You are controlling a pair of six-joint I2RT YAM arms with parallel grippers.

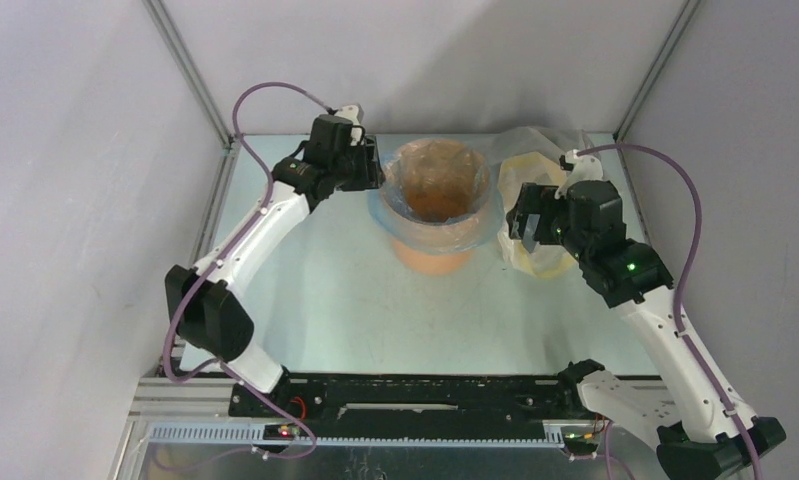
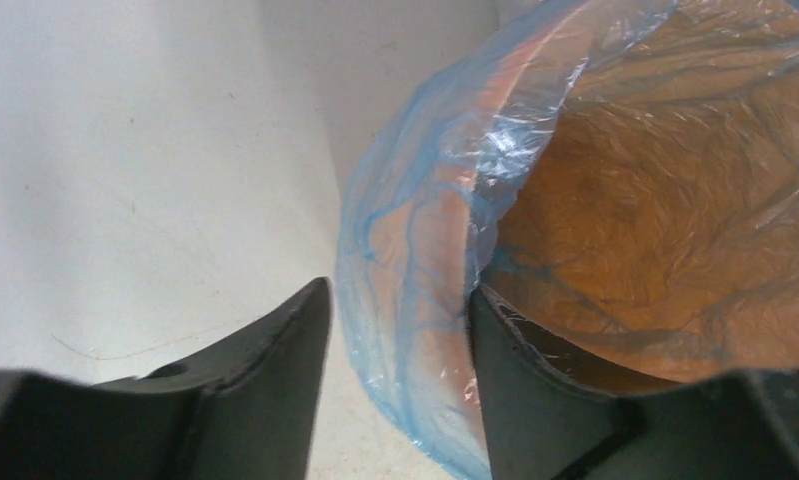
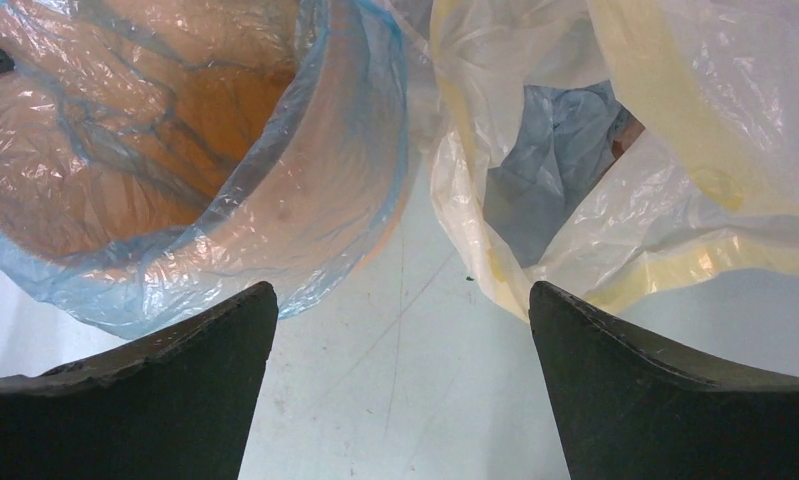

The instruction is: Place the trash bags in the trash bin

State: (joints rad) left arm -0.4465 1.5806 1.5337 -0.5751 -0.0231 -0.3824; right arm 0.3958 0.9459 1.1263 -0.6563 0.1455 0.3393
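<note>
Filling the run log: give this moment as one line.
blue trash bag lining orange bin | left gripper straddling rim | right gripper open, beside yellowish bag

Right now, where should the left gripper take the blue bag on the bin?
Grip the bag at its cuff folded over the bin's left rim, from above, one finger inside, one outside. The film lies doubled there, and the open left gripper straddles it.

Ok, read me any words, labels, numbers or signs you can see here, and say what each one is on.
There is no readable text in any view. The trash bin, the blue trash bag lining it, the yellowish bag, the left arm and the right arm show no readable print, label or number.
</note>
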